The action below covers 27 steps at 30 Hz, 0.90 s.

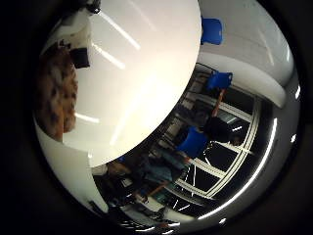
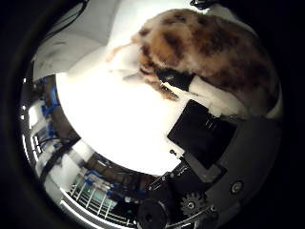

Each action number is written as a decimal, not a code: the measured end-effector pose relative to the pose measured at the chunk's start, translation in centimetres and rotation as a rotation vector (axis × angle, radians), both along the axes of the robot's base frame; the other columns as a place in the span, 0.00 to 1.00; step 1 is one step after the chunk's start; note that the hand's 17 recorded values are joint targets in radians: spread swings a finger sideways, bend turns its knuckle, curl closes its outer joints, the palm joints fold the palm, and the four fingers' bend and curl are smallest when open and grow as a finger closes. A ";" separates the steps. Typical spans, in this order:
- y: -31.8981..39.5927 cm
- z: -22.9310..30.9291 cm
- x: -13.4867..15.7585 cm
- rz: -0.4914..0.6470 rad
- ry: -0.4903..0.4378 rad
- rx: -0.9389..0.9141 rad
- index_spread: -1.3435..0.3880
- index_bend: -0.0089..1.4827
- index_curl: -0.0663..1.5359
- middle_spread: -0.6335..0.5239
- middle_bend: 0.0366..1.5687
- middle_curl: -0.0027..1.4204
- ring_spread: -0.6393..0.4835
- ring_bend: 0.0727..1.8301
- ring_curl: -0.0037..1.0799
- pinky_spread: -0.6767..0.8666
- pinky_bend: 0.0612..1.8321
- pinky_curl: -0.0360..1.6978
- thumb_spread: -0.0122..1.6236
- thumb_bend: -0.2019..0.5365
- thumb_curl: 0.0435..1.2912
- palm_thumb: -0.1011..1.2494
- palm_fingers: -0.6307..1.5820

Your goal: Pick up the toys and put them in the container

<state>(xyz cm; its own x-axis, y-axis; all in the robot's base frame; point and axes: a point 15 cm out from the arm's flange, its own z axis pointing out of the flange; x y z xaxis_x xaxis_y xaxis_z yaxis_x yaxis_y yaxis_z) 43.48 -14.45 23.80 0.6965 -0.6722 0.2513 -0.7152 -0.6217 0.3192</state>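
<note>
The task seems to be at an early or middle step, in my judgement. One plush toy (image 2: 209, 52) is close against the palm, and the fingers (image 2: 209, 95) of the robot hand (image 2: 205, 138) appear to bend around its lower side, so I judge that the robot hand is gripping the toy, though the contact itself is partly hidden. No container shows in either view, so I cannot tell whether any toy is already put away, or how many toys are left. The placing of this toy is, as far as the pictures show, not yet done.

The toy fills much of the thumb side view and also shows at the edge of the little finger side view, so it is very near the palm. Whether it rests on the bench (image 1: 142, 73) or is lifted just above it, I cannot tell.

The toy is soft and furry, with a rounded body. Its fur is cream coloured with brown and dark spots, a little like a leopard pattern. A paler thin part, maybe a limb or tail, points out from it over the bench. It will probably squash easily under the fingers.

The bench top is white, smooth and glossy, with a curved edge, and it reflects the ceiling lights as bright lines. The robot hand has white and black hard parts, with a dark gear visible near its base.
</note>
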 end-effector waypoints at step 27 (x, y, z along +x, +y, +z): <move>4.1 27.7 -3.6 -0.050 -0.211 0.049 0.65 0.70 0.59 0.44 0.90 0.51 0.36 0.71 0.77 0.32 0.61 0.71 0.49 0.25 0.59 0.85 0.78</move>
<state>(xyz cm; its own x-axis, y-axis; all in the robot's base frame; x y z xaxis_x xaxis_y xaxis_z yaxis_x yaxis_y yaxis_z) 39.89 -10.37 51.55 0.5973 -0.7197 0.3539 -0.7934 -0.5947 0.1298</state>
